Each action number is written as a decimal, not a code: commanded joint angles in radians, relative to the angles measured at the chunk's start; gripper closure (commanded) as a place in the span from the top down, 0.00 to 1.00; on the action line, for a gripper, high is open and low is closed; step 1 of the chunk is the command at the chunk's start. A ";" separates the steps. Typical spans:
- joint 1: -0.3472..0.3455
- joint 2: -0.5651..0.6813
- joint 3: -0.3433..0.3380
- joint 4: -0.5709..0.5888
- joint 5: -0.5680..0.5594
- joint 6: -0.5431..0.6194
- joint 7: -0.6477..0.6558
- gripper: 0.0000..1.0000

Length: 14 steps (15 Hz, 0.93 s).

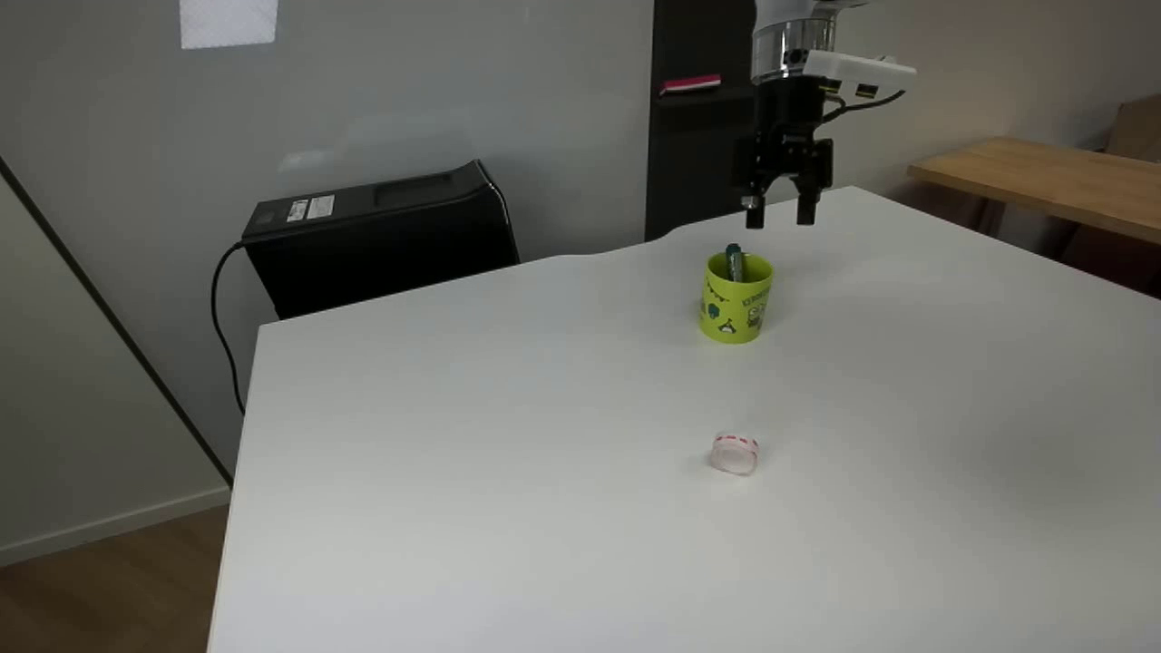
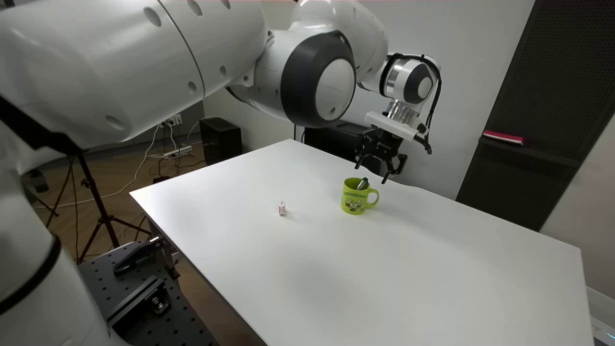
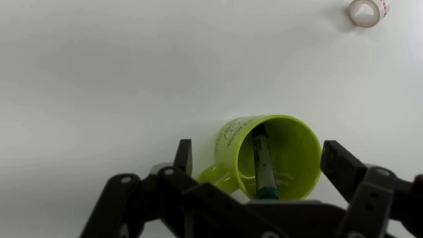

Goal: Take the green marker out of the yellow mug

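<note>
The yellow mug (image 1: pixel 736 317) stands upright on the white table. It also shows in an exterior view (image 2: pixel 353 203), where its handle points to the right. The green marker (image 1: pixel 734 263) leans inside the mug with its dark green end above the rim. It also shows in an exterior view (image 2: pixel 362 183). In the wrist view the marker (image 3: pixel 264 162) lies aslant in the mug (image 3: pixel 228 138), its near end partly hidden by the gripper. My gripper (image 1: pixel 780 225) is open and empty, above the mug and apart from the marker. It also shows in an exterior view (image 2: pixel 370 176) and in the wrist view (image 3: pixel 257 142).
A small whitish tape roll (image 1: pixel 735 454) lies on the table (image 1: pixel 472 453). It also shows in the wrist view (image 3: pixel 353 15). A black box-like device (image 1: pixel 390 240) stands beyond the table's back edge. A dark cabinet (image 2: pixel 533 120) stands behind the table.
</note>
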 commanded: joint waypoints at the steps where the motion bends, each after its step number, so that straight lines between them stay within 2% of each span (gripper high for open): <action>1: 0.013 0.095 -0.010 0.140 -0.018 -0.045 0.051 1.00; 6: 0.020 0.136 -0.014 0.179 -0.031 -0.040 0.071 1.00; 14: 0.041 0.136 -0.024 0.171 -0.029 0.029 0.097 1.00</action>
